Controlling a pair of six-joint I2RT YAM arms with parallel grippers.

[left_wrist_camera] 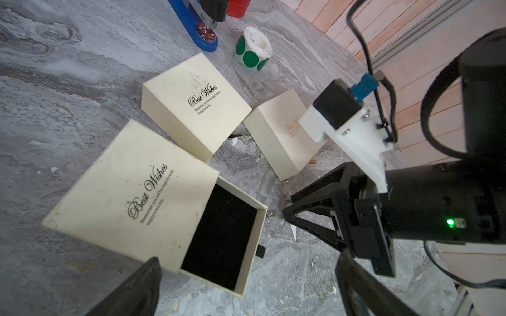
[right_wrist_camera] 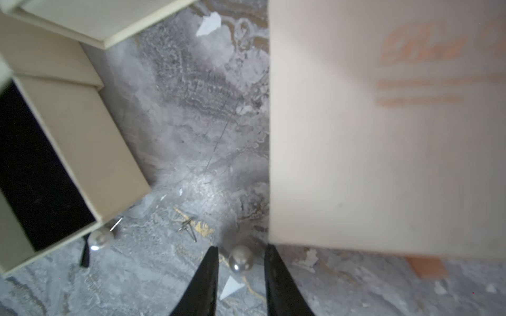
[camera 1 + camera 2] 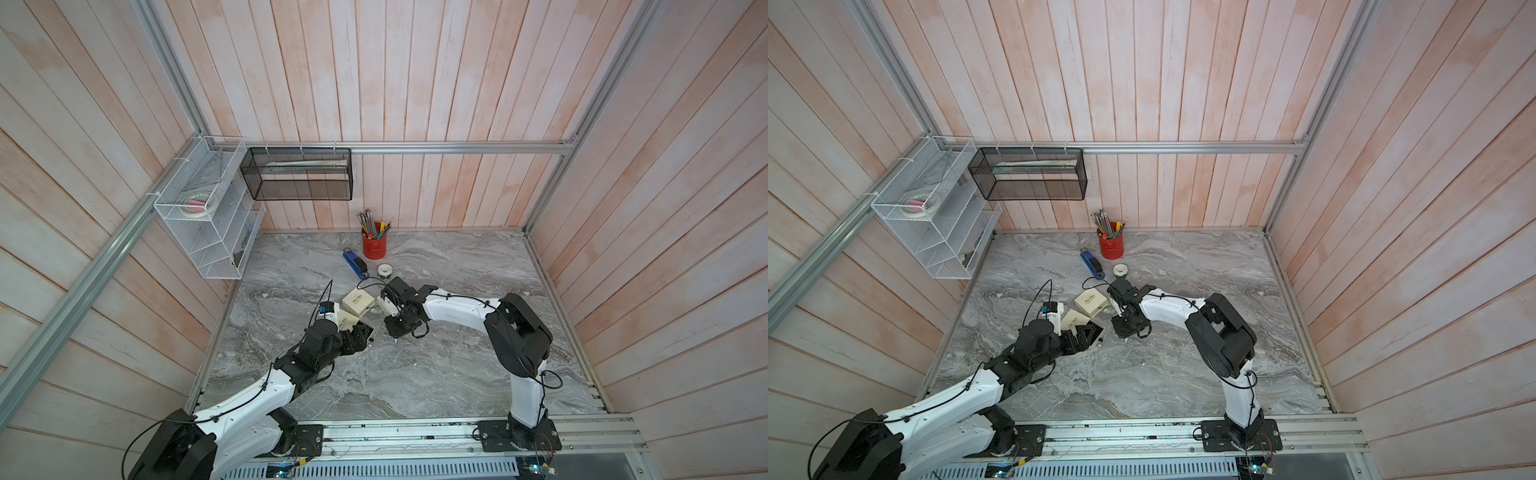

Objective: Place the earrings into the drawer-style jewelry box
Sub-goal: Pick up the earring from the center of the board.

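Open box: I saw the open box (image 1: 128,191) lying flat on the marble table (image 1: 54,82) with its drawer (image 1: 221,238) slid partway out; only black lining showed inside.
Closed box: the closed box (image 1: 197,106) sat just beside it, and I could not see its contents.
Third box: the third box (image 1: 276,134) was partly covered by the right arm's camera mount, and its orange lettering was a blur in the right wrist view.
Pearl earring: the pearl earring (image 2: 241,262) lay on the table by the third box's edge.
Right gripper: the right gripper (image 2: 242,246) straddled that pearl with its fingers partly apart. Table showed on both sides of the pearl, so it gripped nothing.
Second earring: the second earring (image 2: 100,238) rested on the table just outside the drawer's corner, next to the black pull tab (image 2: 85,254).
Left gripper: the left gripper (image 1: 247,260) hung spread wide over the drawer end, holding nothing.
Red cup: the red cup (image 3: 372,249) by the back wall held pencils and pens.
White wire basket: the white wire basket (image 3: 183,232) held a tape roll.
Black mesh basket: the black mesh basket (image 3: 299,191) held something long and pale that I could not identify.
Top views: both earrings were too small for me to pick out.
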